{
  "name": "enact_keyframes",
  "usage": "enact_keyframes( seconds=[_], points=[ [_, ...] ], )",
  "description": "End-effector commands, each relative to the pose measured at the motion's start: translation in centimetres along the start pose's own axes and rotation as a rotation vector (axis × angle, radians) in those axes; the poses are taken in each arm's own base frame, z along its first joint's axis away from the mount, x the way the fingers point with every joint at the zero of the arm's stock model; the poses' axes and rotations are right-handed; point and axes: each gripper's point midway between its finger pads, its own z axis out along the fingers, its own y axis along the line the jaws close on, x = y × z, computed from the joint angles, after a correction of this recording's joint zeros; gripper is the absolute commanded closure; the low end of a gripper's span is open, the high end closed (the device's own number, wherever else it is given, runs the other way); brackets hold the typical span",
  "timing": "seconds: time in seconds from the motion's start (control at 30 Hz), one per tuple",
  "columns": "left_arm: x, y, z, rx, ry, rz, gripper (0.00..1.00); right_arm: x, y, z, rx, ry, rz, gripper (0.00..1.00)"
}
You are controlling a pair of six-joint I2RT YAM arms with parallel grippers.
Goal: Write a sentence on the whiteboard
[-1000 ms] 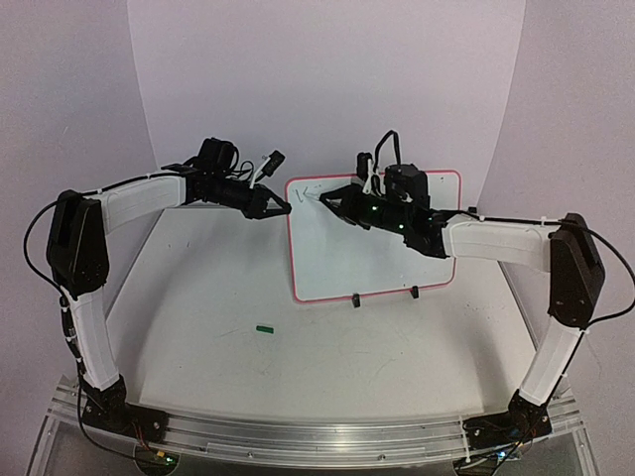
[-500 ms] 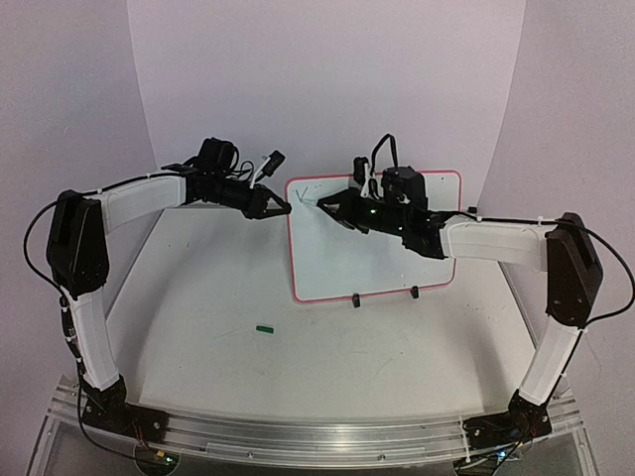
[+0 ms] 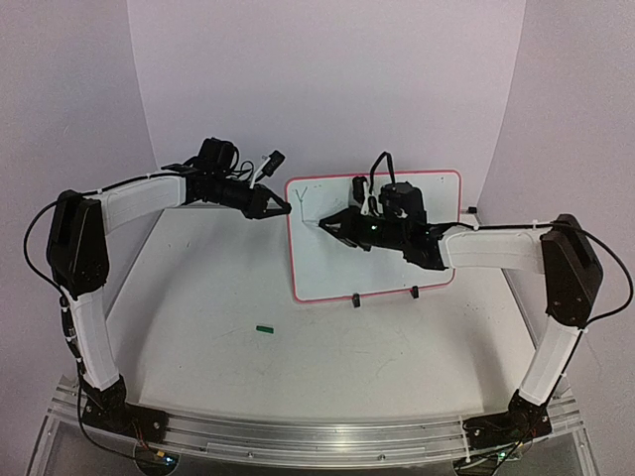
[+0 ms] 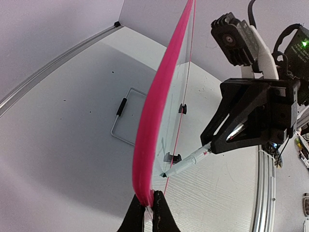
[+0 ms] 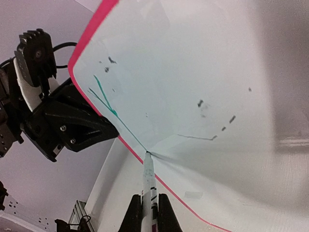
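Note:
The whiteboard (image 3: 342,268) stands upright on its black clip feet (image 3: 355,299) at the back middle of the table. My left gripper (image 3: 283,209) is shut on the red frame (image 4: 153,121) at the board's upper left edge, as the left wrist view shows (image 4: 147,212). My right gripper (image 3: 332,226) is shut on a white marker (image 5: 148,179), with the marker's tip touching the board face (image 5: 203,63) near the left edge. A green "Y" (image 3: 301,201) is the only part of the sentence on the board; it also shows in the right wrist view (image 5: 104,96).
A small green marker cap (image 3: 264,328) lies on the table in front of the board, left of centre. A wire stand piece (image 4: 126,121) lies behind the board. An aluminium rail (image 3: 317,436) runs along the near edge by the arm bases.
My right gripper has moved the marker down and slightly right from the board's top left corner. A green "Y" now shows there. The left arm has not moved.

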Motion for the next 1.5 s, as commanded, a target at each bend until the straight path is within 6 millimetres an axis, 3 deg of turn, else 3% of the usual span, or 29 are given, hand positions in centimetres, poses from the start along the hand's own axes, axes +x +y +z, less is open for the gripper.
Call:
enact_keyframes(
  seconds=[0.0,0.23,0.33,0.87,1.3,1.47],
  points=[
    [0.2,-1.4,-0.1,-0.005,0.022,0.029,1.00,-0.7,0.0,-0.9,0.007,-0.028,0.007,1.00],
    [0.2,-1.3,-0.1,-0.008,0.023,0.028,1.00,-2.2,4.0,-2.7,-0.113,-0.043,-0.051,1.00],
    [0.2,-1.3,-0.1,-0.011,0.022,0.029,1.00,-3.2,4.4,-3.4,-0.106,-0.079,-0.063,1.00],
    [0.5,-1.1,0.1,-0.010,0.028,0.026,1.00,-4.3,2.4,-2.0,-0.006,-0.129,-0.063,1.00],
    [0.7,-1.0,0.3,-0.011,0.035,0.024,1.00,-4.9,2.0,-1.1,0.015,-0.150,-0.077,1.00],
    [0.8,-1.0,0.4,-0.010,0.036,0.024,1.00,-4.2,1.9,-0.5,0.002,-0.116,-0.077,1.00]
  ],
)
